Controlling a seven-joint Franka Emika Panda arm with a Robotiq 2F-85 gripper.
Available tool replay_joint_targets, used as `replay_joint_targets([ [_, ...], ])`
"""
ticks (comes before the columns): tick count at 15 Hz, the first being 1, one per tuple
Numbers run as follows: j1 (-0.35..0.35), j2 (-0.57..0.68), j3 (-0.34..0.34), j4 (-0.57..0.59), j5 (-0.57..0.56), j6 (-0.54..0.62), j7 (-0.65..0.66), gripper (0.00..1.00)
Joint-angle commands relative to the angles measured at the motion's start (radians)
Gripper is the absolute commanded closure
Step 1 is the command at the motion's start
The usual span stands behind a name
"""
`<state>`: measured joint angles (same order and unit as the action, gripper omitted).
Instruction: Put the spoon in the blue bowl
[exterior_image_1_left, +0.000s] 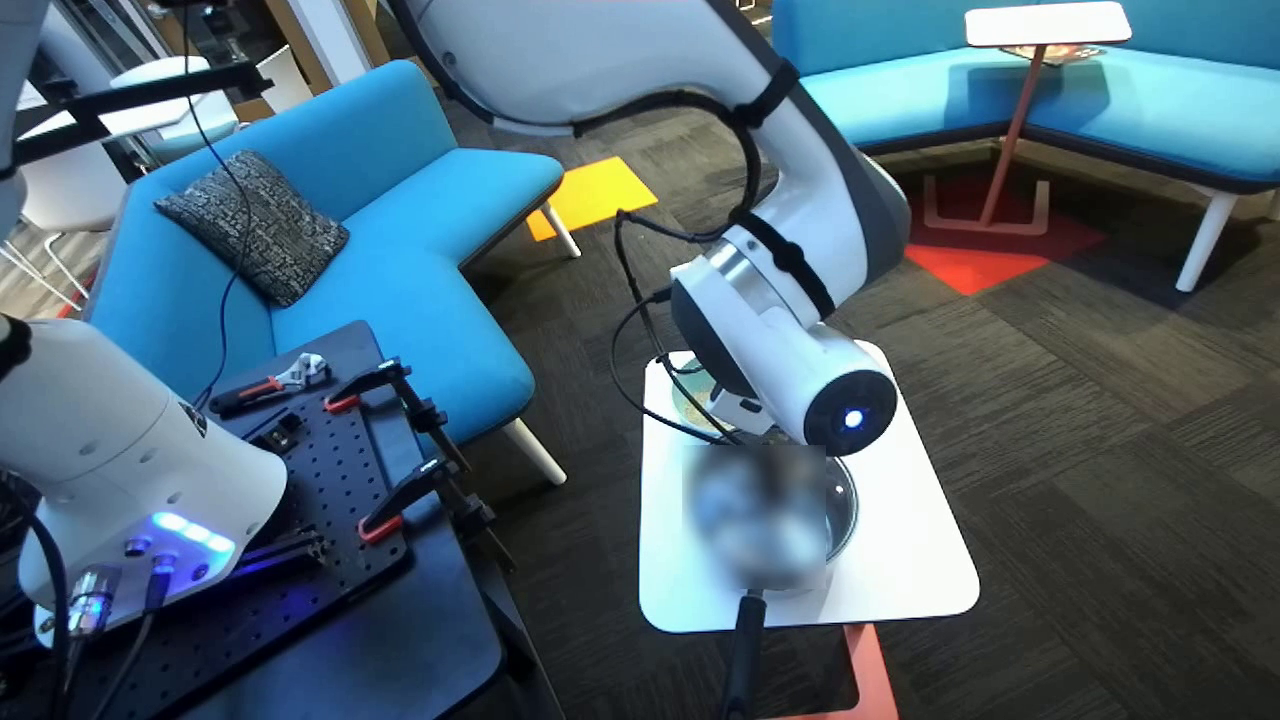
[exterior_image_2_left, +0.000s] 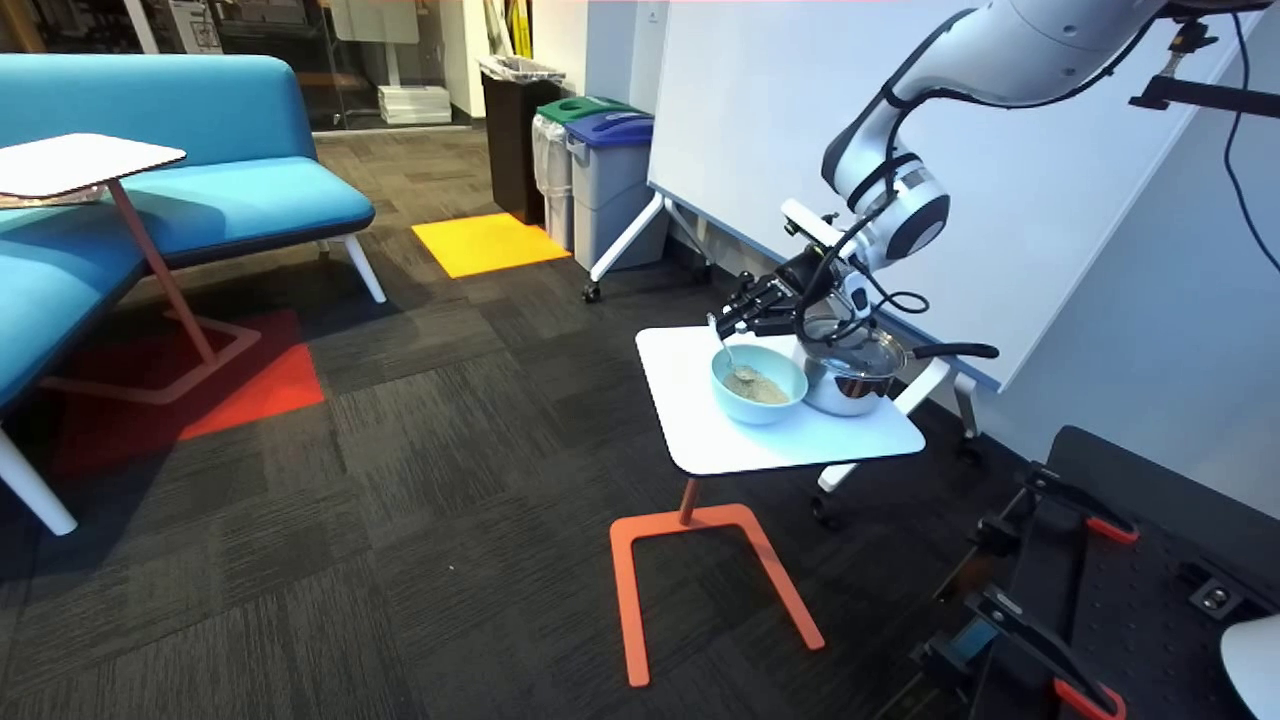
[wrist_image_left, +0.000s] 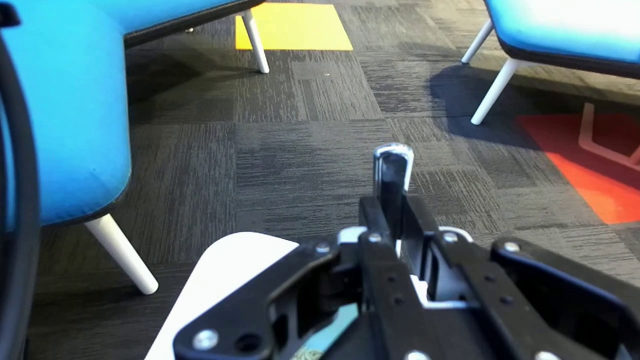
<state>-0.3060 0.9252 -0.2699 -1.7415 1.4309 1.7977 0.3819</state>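
The light blue bowl (exterior_image_2_left: 748, 408) stands on the small white table in an exterior view and holds a grainy beige content. It is partly hidden by the arm in an exterior view (exterior_image_1_left: 690, 382), and a sliver of it shows low in the wrist view (wrist_image_left: 336, 327). My gripper (exterior_image_2_left: 724, 326) is shut on the handle of the metal spoon (exterior_image_2_left: 728, 352), above the bowl's far rim. The spoon slants down, its head inside the bowl at the grainy content. In the wrist view, the spoon's handle end (wrist_image_left: 393, 154) sticks up between the fingertips (wrist_image_left: 390, 207).
A steel pot (exterior_image_2_left: 845, 392) with a glass lid and dark handle stands right beside the bowl, under my wrist. Its handle (exterior_image_1_left: 745, 650) overhangs the white table's edge (exterior_image_1_left: 660, 590). A whiteboard (exterior_image_2_left: 760, 130) stands behind the arm. Blue sofas (exterior_image_1_left: 430, 270) stand around.
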Motion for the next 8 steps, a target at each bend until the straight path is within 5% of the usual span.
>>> replay_joint_targets([
  [1,0.038,-0.080,-0.006,-0.070,-0.051,0.052,0.040,0.96],
  [8,0.070,-0.061,0.008,-0.056,-0.107,0.123,0.139,0.96],
])
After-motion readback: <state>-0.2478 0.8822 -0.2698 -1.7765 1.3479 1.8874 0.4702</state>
